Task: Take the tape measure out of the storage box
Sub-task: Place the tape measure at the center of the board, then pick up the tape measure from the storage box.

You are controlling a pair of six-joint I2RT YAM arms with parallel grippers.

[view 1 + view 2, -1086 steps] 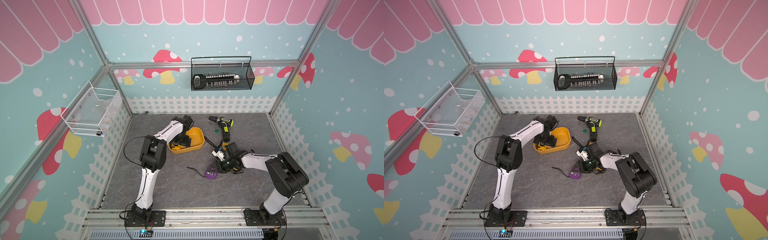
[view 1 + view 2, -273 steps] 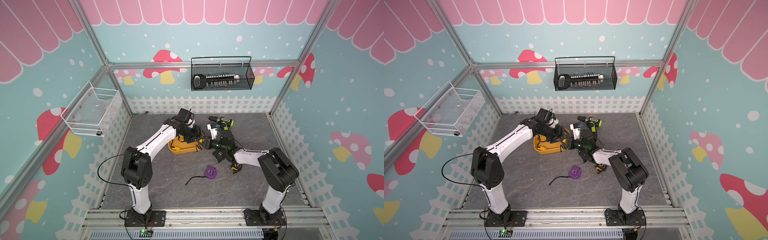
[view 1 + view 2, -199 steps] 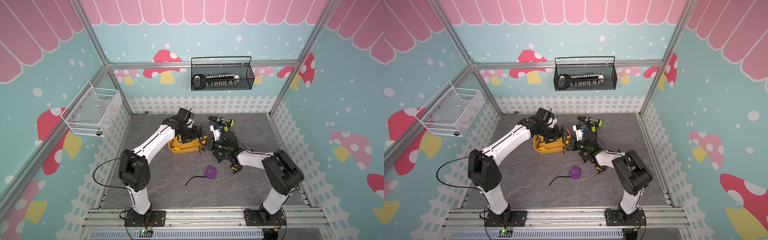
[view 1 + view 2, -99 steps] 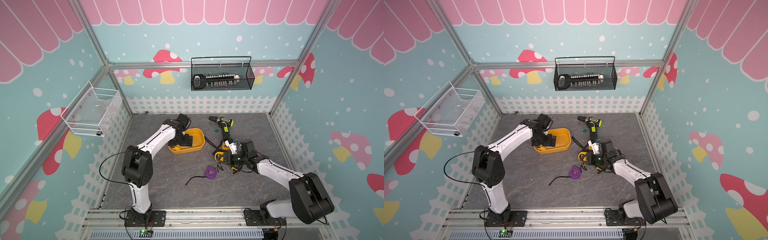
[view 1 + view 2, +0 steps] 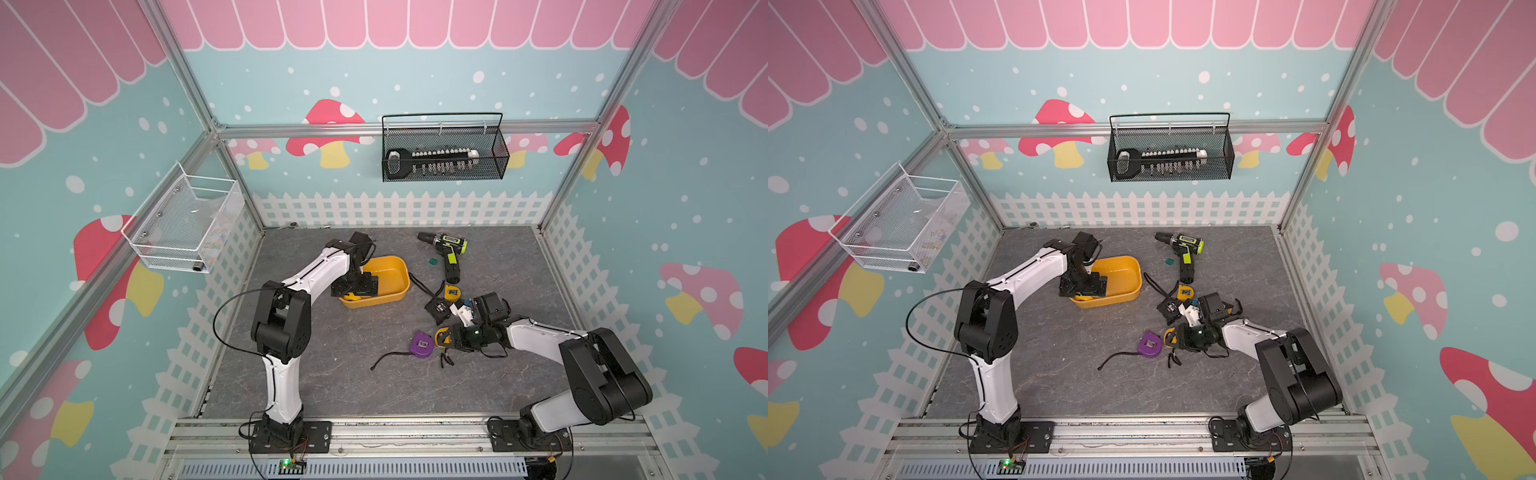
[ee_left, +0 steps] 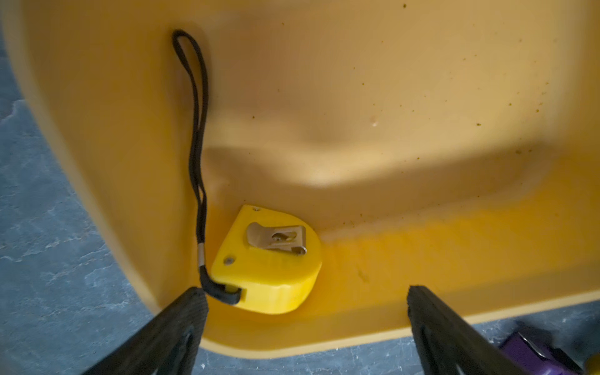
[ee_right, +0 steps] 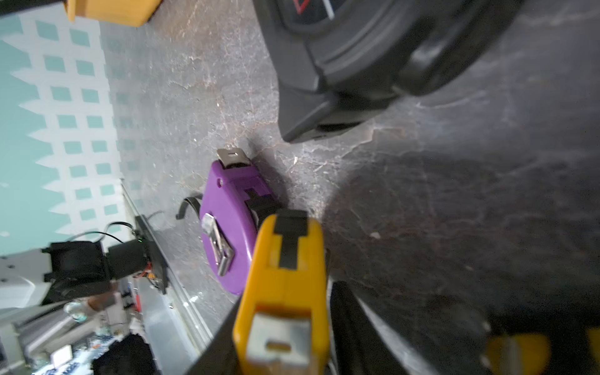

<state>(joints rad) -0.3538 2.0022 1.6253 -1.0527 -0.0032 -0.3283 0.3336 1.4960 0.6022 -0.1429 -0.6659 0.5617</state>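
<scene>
Yellow-orange plastic, the storage box [image 5: 400, 266] [image 5: 1128, 266] sits on the grey bench [image 5: 353, 382] left of centre and towards the far side. A yellow tape measure [image 5: 353, 296] [image 6: 269, 266] lies flat on the box floor in its near-left corner, metal belt clip facing up. Its black wrist strap [image 6: 198, 130] runs from the case up the curved inner wall.

The left tool [image 5: 355, 286] [image 5: 1082, 286] [image 6: 303, 290] hangs over that corner with its jaws spread as wide as they go and nothing in them. In the left wrist view one finger [image 6: 181, 321] is at the box's end wall beside the strap's root. The other is well off to the far side of the case, and the case lies between them, untouched.

To the right and nearer, the right tool [image 5: 452, 335] [image 5: 1178, 336] [image 7: 289, 293] lies low over the bench. An orange tape measure [image 5: 441, 335] [image 5: 1169, 334] [image 7: 285, 279] stands on edge between its jaws. I cannot tell whether the jaws press on it or stand slightly off.

Just left of it is a purple tape measure [image 5: 420, 345] [image 5: 1150, 344] [image 7: 227, 233], clip up, with a dark strap trailing left. A black tape measure [image 5: 438, 309] [image 5: 1169, 309] lies just beyond the right tool. Farther still are a small yellow one [image 5: 452, 293] and a drill [image 5: 449, 253] [image 5: 1185, 251]. All are outside the box.
</scene>
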